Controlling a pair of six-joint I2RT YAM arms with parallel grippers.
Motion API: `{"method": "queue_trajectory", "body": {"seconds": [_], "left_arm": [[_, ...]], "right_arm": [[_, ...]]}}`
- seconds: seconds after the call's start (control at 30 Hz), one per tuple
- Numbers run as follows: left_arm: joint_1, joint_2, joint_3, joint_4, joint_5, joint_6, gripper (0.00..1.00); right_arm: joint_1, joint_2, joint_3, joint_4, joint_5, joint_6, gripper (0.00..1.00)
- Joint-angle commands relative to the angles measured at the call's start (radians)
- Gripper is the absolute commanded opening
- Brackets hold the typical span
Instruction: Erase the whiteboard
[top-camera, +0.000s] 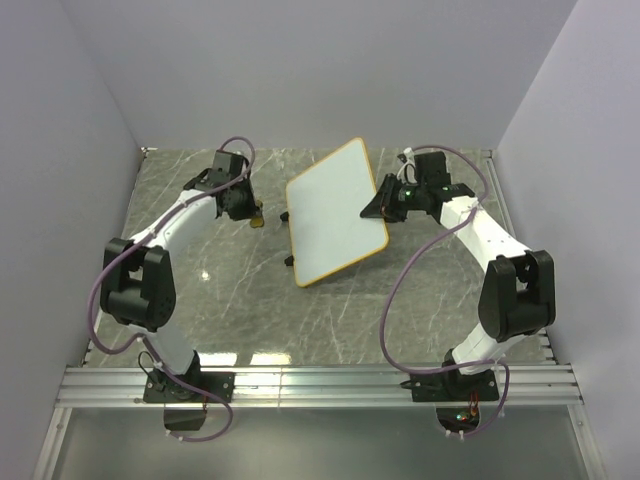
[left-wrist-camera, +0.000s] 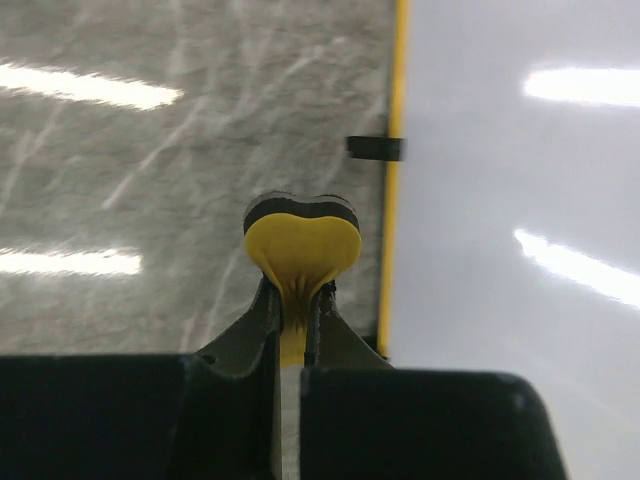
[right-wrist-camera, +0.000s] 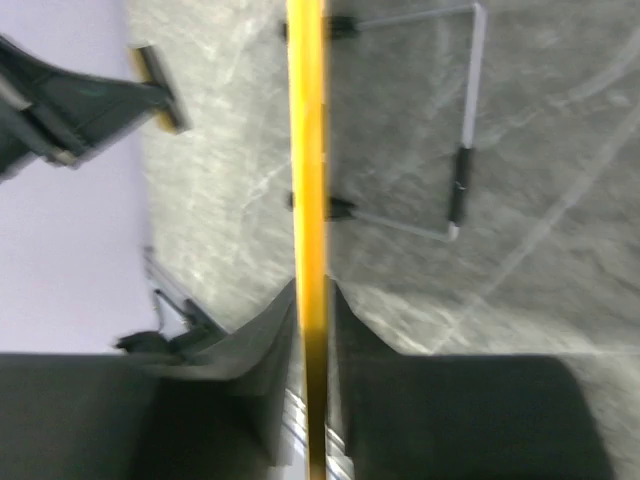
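Note:
The whiteboard has a white face with no marks showing and a thin orange-yellow frame; it sits tilted at the table's middle back. My right gripper is opening at its right edge; in the right wrist view the frame runs edge-on between my fingers, with the wire stand behind. My left gripper is shut on the small yellow eraser, just left of the board. The left wrist view shows the eraser pinched beside the board's frame and face.
Grey marble-patterned tabletop with pale walls on three sides. A metal rail runs along the near edge by the arm bases. A black foot of the board sticks out at its left edge.

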Motion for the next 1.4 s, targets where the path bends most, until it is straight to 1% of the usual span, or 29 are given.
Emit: {"method": "queue_trajectory", "body": {"seconds": [0.0, 0.07, 0.1, 0.13, 0.2, 0.23, 0.4, 0.5, 0.6, 0.63, 0.67, 0.73, 0.8, 0.83, 0.93, 1.07, 1.23, 1.33, 1.37], "left_arm": [[0.027, -0.073, -0.052, -0.051, -0.09, 0.022, 0.0], [0.035, -0.084, -0.1, -0.062, -0.102, 0.02, 0.0], [0.038, -0.09, -0.117, -0.065, -0.098, 0.02, 0.0], [0.04, -0.092, -0.149, -0.067, -0.095, 0.023, 0.0], [0.041, -0.093, -0.18, -0.061, -0.089, 0.028, 0.0], [0.041, -0.097, -0.212, -0.056, -0.09, 0.028, 0.0], [0.046, -0.098, -0.27, -0.044, -0.09, 0.025, 0.01], [0.047, -0.098, -0.296, -0.041, -0.089, 0.015, 0.08], [0.047, -0.095, -0.315, -0.036, -0.09, 0.008, 0.28], [0.047, -0.097, -0.321, -0.039, -0.092, 0.003, 0.41], [0.047, -0.097, -0.322, -0.04, -0.09, 0.002, 0.47], [0.047, -0.097, -0.321, -0.051, -0.089, -0.009, 0.58], [0.047, -0.104, -0.306, -0.068, -0.101, -0.018, 0.63], [0.047, -0.109, -0.3, -0.079, -0.113, -0.027, 0.68], [0.047, -0.127, -0.263, -0.12, -0.134, -0.038, 0.73], [0.046, -0.165, -0.177, -0.194, -0.176, -0.058, 0.74], [0.028, -0.198, -0.001, -0.278, -0.155, -0.08, 0.75], [-0.02, -0.219, 0.098, -0.307, -0.147, -0.093, 0.72], [-0.052, -0.233, 0.137, -0.307, -0.144, -0.097, 0.72]], "right_arm": [[0.056, -0.009, -0.005, -0.183, 0.042, -0.081, 0.36], [0.054, -0.026, 0.0, -0.189, 0.056, -0.081, 0.54], [0.053, -0.032, 0.011, -0.198, 0.076, -0.082, 0.74], [0.051, -0.043, 0.017, -0.209, 0.091, -0.093, 0.8], [0.031, -0.054, 0.04, -0.236, 0.131, -0.105, 0.99], [0.024, -0.06, 0.046, -0.245, 0.14, -0.11, 1.0], [-0.048, -0.129, 0.049, -0.258, 0.143, -0.098, 1.0], [-0.052, -0.179, 0.051, -0.267, 0.162, -0.087, 1.0], [-0.05, -0.235, 0.037, -0.282, 0.186, -0.078, 1.0], [-0.05, -0.27, 0.028, -0.285, 0.192, -0.069, 1.0], [-0.052, -0.29, 0.005, -0.284, 0.2, -0.063, 1.0], [-0.05, -0.346, -0.018, -0.282, 0.205, -0.046, 1.0], [-0.049, -0.385, -0.052, -0.287, 0.223, -0.038, 1.0], [-0.05, -0.423, -0.06, -0.29, 0.234, -0.041, 1.0], [-0.05, -0.488, -0.081, -0.313, 0.284, -0.058, 1.0], [-0.049, -0.555, -0.103, -0.331, 0.291, -0.063, 1.0], [-0.047, -0.658, -0.15, -0.337, 0.275, -0.056, 1.0], [-0.047, -0.712, -0.173, -0.368, 0.271, -0.056, 1.0], [-0.046, -0.727, -0.19, -0.374, 0.268, -0.053, 0.99]]}}
